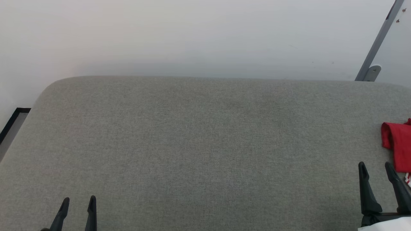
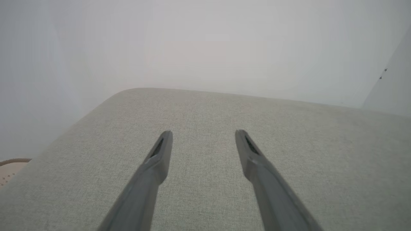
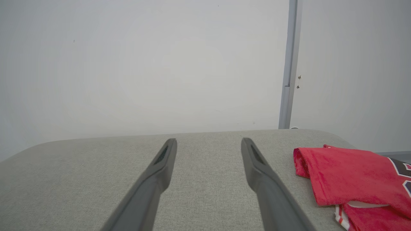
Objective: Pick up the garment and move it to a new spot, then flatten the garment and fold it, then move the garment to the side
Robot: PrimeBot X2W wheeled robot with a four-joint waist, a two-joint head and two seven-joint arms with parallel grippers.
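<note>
The garment point(image 1: 399, 144) is a folded red jersey lying at the right edge of the grey padded surface point(image 1: 205, 144), partly cut off by the head view's border. In the right wrist view the garment point(image 3: 350, 176) shows a black white-outlined letter and red-white stripe trim. My right gripper point(image 1: 376, 166) stands open just left of the garment and apart from it, with nothing between its fingers; its own view shows it point(image 3: 208, 142) open over bare fabric. At the lower left, far from the garment, my left gripper point(image 1: 79, 201) is open and empty, seen also in its wrist view point(image 2: 203, 134).
A pale wall rises behind the padded surface's far rounded edge. A grey metal strut point(image 1: 377, 41) leans against the wall at the back right. At the far left the surface ends, with dark-edged floor point(image 1: 13, 125) below. A beige perforated object point(image 2: 9, 168) sits at the left wrist view's edge.
</note>
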